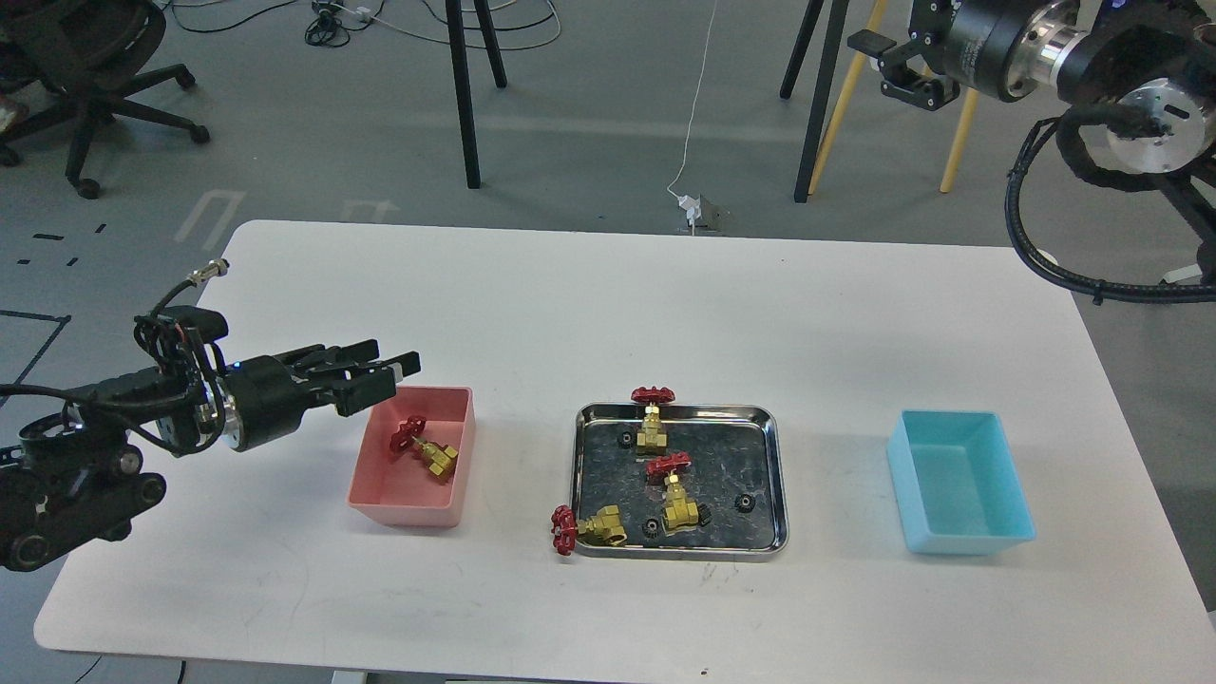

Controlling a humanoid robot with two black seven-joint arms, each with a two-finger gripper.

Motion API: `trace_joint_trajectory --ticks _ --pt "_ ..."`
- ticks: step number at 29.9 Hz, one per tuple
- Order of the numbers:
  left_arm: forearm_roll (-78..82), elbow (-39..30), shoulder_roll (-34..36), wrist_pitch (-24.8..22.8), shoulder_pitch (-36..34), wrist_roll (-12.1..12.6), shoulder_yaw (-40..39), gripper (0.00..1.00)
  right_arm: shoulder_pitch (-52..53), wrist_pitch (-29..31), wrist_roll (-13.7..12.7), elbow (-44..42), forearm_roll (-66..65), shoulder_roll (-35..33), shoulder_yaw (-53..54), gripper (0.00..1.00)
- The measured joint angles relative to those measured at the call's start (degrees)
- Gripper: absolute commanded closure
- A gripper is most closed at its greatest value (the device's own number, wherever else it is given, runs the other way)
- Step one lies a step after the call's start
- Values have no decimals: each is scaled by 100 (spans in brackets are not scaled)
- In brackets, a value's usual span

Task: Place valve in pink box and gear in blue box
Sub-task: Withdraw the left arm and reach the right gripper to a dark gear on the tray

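Sorting stock: one valve lies in our pink box, left gripper beside it empty, fingers apart; blue box empty; right gripper raised, state unreadable.

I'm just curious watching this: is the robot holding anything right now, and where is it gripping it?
Nothing is held. The left hand hovers empty by the pink box; the right hand is raised, empty too.

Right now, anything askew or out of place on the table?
One thing: the front-left valve lies tipped on its side across the steel tray rim, its red handwheel hanging outside. The other two tray valves stand upright. The blue box is empty.
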Motion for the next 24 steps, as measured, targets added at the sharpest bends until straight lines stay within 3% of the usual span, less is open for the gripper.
trace_joint_trajectory --ticks 2,7,13,20,24 --pt "-844 235 1 -397 -181 0 -394 1 46 208 72 251 -490 58 -259 2" --pt "-2890 1321 -29 -1178 -748 0 -1364 1 471 735 607 1174 -2231 77 -1386 3" --pt "-4204 2572 -136 -1311 -1631 0 -1645 1 1287 901 1340 1973 -4067 107 -3186 3" --pt "-5314 3621 -139 -1417 -2832 0 -1649 1 1501 902 1771 2143 -6048 579 -4344 4" --pt "-5831 3866 -140 -1388 -3299 0 -1643 1 1436 903 1938 2091 -6701 918 -4906 4"
